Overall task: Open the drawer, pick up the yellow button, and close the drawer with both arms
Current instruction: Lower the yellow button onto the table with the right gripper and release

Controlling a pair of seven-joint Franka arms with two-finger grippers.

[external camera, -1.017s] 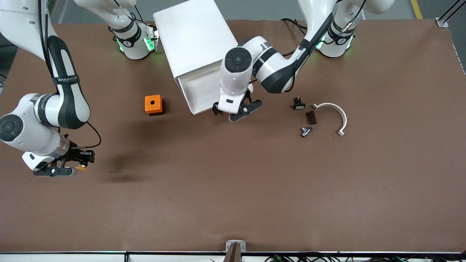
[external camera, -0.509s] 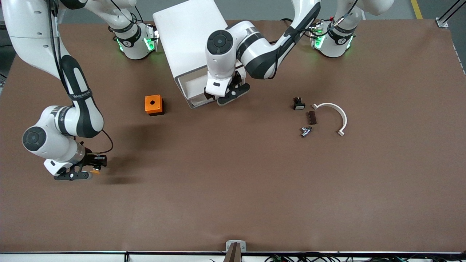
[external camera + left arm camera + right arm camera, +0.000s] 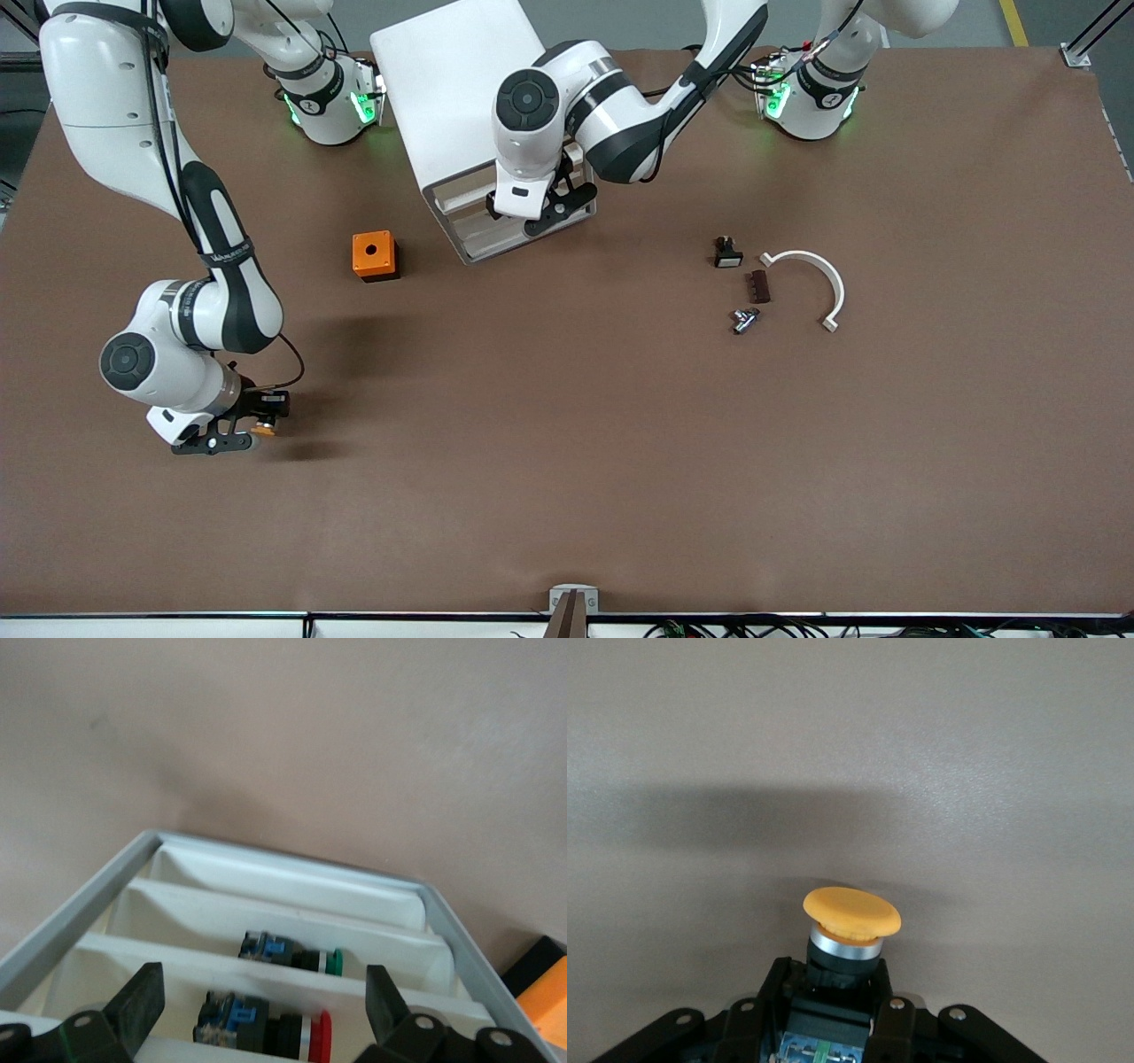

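The white cabinet [image 3: 461, 89] stands between the arms' bases. Its uppermost drawer [image 3: 462, 193] sticks out of the cabinet's front. My left gripper [image 3: 533, 213] is open, right at the cabinet's front by the upper drawers. In the left wrist view my left gripper [image 3: 266, 1014] stands wide open over the open drawer's compartments [image 3: 266, 912], which hold a green-capped and a red-capped button. My right gripper [image 3: 255, 425] is shut on the orange-capped button [image 3: 263, 431], low over the table toward the right arm's end. The right wrist view shows my right gripper [image 3: 833, 992] and the button's cap [image 3: 850, 912].
An orange cube with a round hole [image 3: 375, 255] sits beside the cabinet toward the right arm's end. Toward the left arm's end lie a small black part with a white face [image 3: 727, 255], a brown strip [image 3: 757, 285], a metal fitting [image 3: 744, 319] and a white curved piece [image 3: 811, 279].
My left gripper has moved toward the cabinet and the drawer has slid in a little. My right gripper has carried the button toward the table's middle and nearer to the front camera.
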